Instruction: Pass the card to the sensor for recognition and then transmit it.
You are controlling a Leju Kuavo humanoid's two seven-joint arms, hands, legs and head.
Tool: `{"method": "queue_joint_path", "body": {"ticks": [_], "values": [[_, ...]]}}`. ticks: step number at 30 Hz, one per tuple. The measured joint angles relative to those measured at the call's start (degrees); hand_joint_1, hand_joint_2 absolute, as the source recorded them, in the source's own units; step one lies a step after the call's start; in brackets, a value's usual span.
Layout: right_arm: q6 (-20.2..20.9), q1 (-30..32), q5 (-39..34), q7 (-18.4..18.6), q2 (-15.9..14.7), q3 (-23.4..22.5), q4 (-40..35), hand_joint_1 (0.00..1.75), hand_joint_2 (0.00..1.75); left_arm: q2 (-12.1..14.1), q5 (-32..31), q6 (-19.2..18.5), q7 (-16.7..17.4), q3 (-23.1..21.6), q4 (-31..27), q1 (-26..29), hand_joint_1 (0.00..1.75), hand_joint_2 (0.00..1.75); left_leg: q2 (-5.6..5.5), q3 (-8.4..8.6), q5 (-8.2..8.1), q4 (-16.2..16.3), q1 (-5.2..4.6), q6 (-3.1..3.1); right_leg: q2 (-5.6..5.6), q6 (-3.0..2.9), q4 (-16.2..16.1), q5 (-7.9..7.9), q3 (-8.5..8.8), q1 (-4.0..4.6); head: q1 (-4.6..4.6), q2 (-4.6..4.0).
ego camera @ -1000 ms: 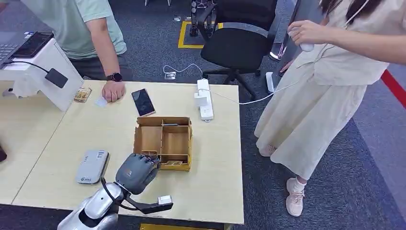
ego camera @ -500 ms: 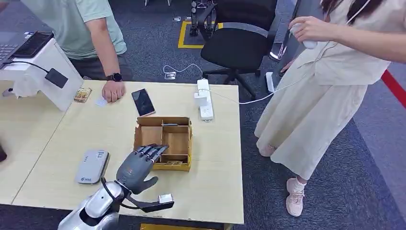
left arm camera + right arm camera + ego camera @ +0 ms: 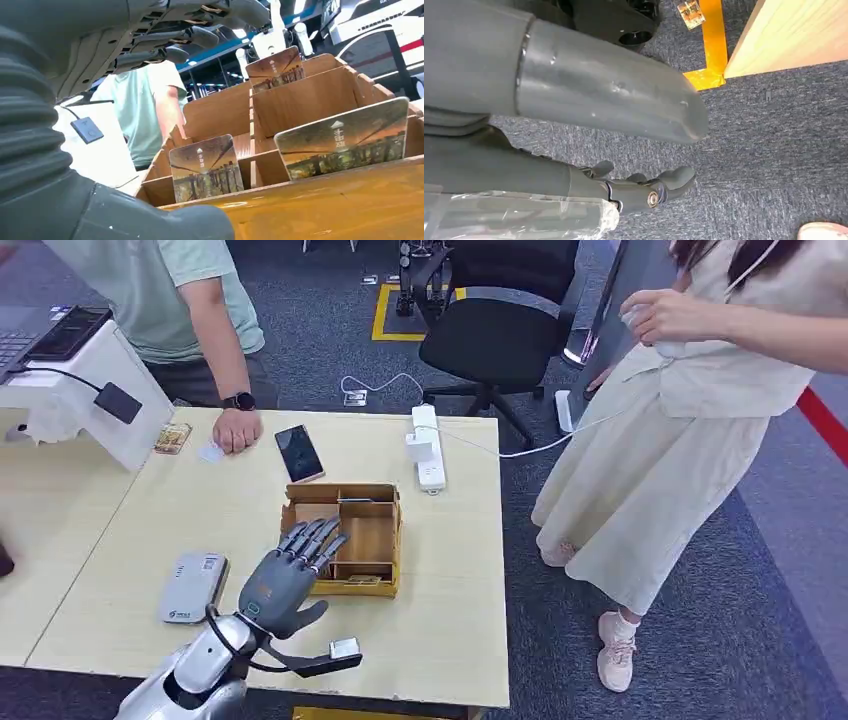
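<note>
A brown cardboard box [image 3: 397, 540] with several compartments stands in the middle of the pale table [image 3: 200, 510]. In the left wrist view, picture cards stand upright in it: one [image 3: 206, 167] in a near compartment, one [image 3: 345, 140] beside it, a third [image 3: 275, 67] farther back. My left hand [image 3: 285, 580] hovers at the box's near left corner, fingers [image 3: 200, 35] spread above the cards and holding nothing. A flat grey reader [image 3: 192, 587] lies left of that hand. My right hand [image 3: 644, 190] hangs low over the carpet with nothing in it.
A white stand [image 3: 95, 390] with a black pad [image 3: 118, 402] sits at the table's far left. A person's hand [image 3: 236, 430] rests near a small card [image 3: 210, 452], a phone [image 3: 299, 452] and a power strip [image 3: 428, 445]. Another person [image 3: 680, 440] stands right; a chair [image 3: 495, 330] is behind.
My left hand has uncurled from a closed bunch, and its fingers now stretch forward over the box's near left compartment. The person on the right has moved one raised hand slightly to the right.
</note>
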Motion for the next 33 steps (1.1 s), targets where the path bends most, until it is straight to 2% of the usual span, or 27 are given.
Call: {"method": "queue_joint_path", "body": {"ticks": [7, 17, 25, 33], "values": [[0.0, 0.2, -0.6, -0.3, -0.2, 0.0, 0.0, 0.00, 0.00, 1.1, 0.3, 0.7, 0.0, 0.6, -1.8, 2.8, 0.00, 1.75, 0.00, -0.01, -0.01, 0.0, 0.00, 0.00, 0.00, 0.00, 0.0, 0.00, -0.01, 0.00, 0.00, 0.00], [0.1, 0.2, -1.3, -0.8, -0.3, 0.0, 0.0, 0.00, 0.00, 1.1, 0.2, 0.9, 0.0, 1.5, -2.8, 6.6, 0.00, 1.75, -0.01, -0.01, 0.00, 0.0, 0.00, 0.00, -0.01, 0.00, 0.0, 0.00, -0.01, 0.00, 0.00, 0.02], [0.0, 0.2, -1.3, -0.9, -0.3, 0.0, 0.0, 0.00, 0.00, 0.8, 0.2, 0.6, 0.0, 1.6, -2.8, 7.5, 0.00, 1.75, -0.01, -0.01, 0.00, 0.0, 0.00, 0.00, -0.01, 0.00, 0.0, 0.00, -0.01, 0.00, 0.00, 0.02], [0.2, 0.1, -1.1, -0.9, -0.3, 0.0, 0.0, 0.00, 0.00, -0.6, 0.3, -0.4, -1.2, 1.5, -2.8, 6.7, 0.00, 1.75, -0.01, 0.00, 0.00, 0.0, 0.00, 0.00, -0.01, 0.00, 0.0, 0.00, -0.01, 0.00, 0.00, 0.00]]}}
